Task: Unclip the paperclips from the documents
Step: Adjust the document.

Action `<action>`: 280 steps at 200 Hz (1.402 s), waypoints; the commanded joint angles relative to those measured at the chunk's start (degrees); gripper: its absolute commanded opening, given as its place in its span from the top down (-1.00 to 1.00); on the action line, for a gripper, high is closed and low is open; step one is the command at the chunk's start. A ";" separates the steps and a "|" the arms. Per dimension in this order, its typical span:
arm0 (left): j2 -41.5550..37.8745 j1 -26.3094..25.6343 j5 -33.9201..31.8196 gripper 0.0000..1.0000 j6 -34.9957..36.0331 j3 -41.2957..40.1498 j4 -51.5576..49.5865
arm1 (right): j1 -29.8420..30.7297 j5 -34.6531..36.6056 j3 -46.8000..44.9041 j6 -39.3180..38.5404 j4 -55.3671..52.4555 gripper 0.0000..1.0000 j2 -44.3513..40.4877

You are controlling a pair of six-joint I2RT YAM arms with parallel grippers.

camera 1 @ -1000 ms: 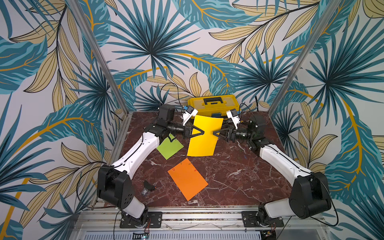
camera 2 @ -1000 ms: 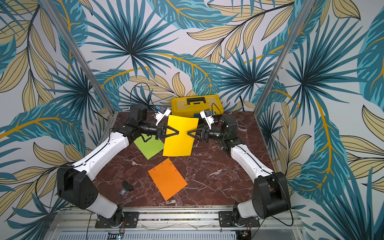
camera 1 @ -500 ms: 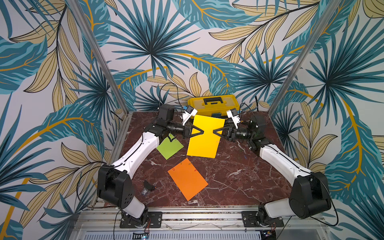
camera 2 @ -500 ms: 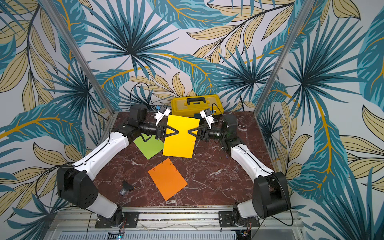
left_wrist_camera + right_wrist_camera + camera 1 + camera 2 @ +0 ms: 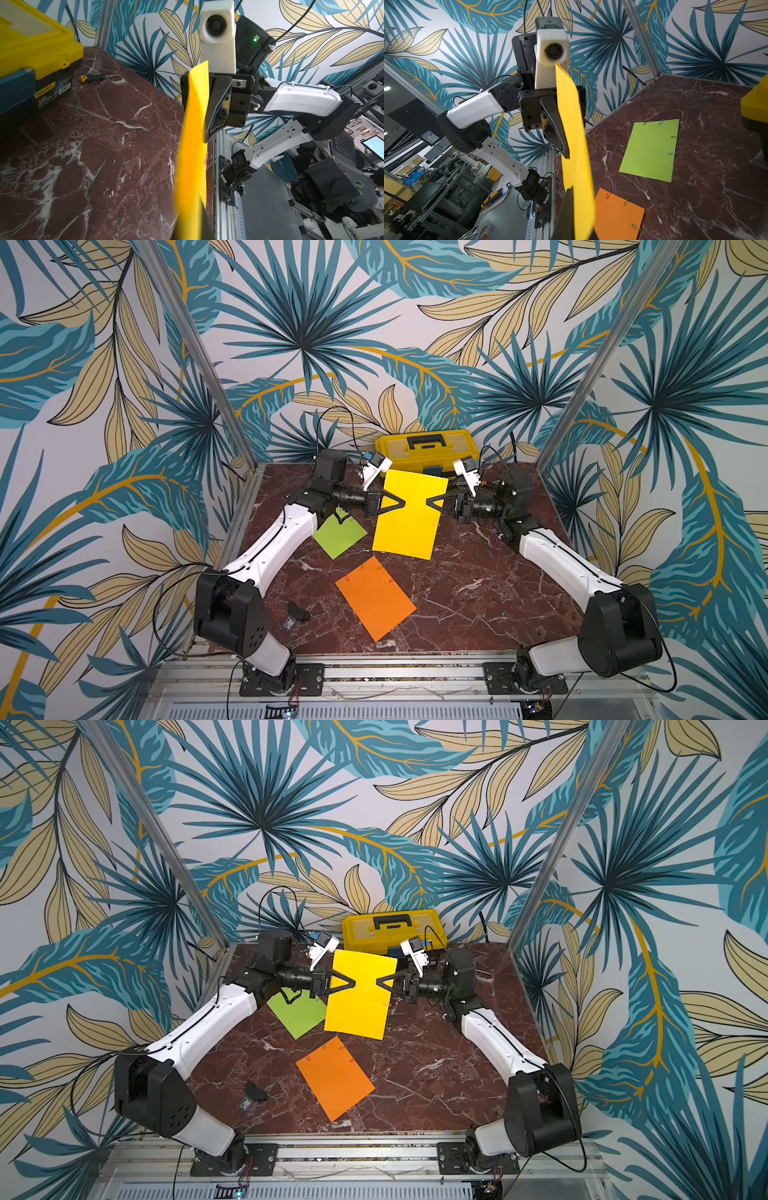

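Both arms meet over the back half of the desk (image 5: 457, 605). The yellow sheet (image 5: 409, 514) is off the surface, hanging roughly upright between them in front of the yellow toolbox (image 5: 428, 445).

- Left end effector (image 5: 402, 502): clamped on one side edge of the yellow sheet.
- Right end effector (image 5: 428, 502): closed on the opposite edge at about the same height, one jaw on each face of the paper.
- One pink paperclip (image 5: 206, 158) is on the yellow sheet's edge on the right arm's side, below that grip.
- The lime green sheet (image 5: 338, 535) lies flat under the left wrist. The right wrist view shows four clips on it, two per edge, e.g. (image 5: 661, 122).
- The orange sheet (image 5: 376, 597) lies flat nearer the front, with three clips visible, e.g. (image 5: 626, 201).
- Loose paperclips lie on the desk by the right arm: a blue one (image 5: 153, 136) and two green ones close by.
- A screwdriver (image 5: 93, 78) lies beside the toolbox.
- There's a small black item (image 5: 297, 612) near the left arm's base; I can't tell what it is.
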 commanded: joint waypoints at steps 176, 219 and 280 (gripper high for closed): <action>-2.20 1.64 -0.19 1.00 -4.43 -2.39 4.68 | -0.98 2.61 2.83 -1.51 -2.59 1.00 -0.85; -2.36 1.62 0.56 1.00 -4.26 -2.32 4.68 | -0.94 2.62 2.89 -1.98 -3.49 0.72 -0.98; -3.68 1.84 3.13 1.00 -3.90 -1.13 4.68 | -1.06 -0.35 3.60 -9.91 -14.05 0.00 -1.11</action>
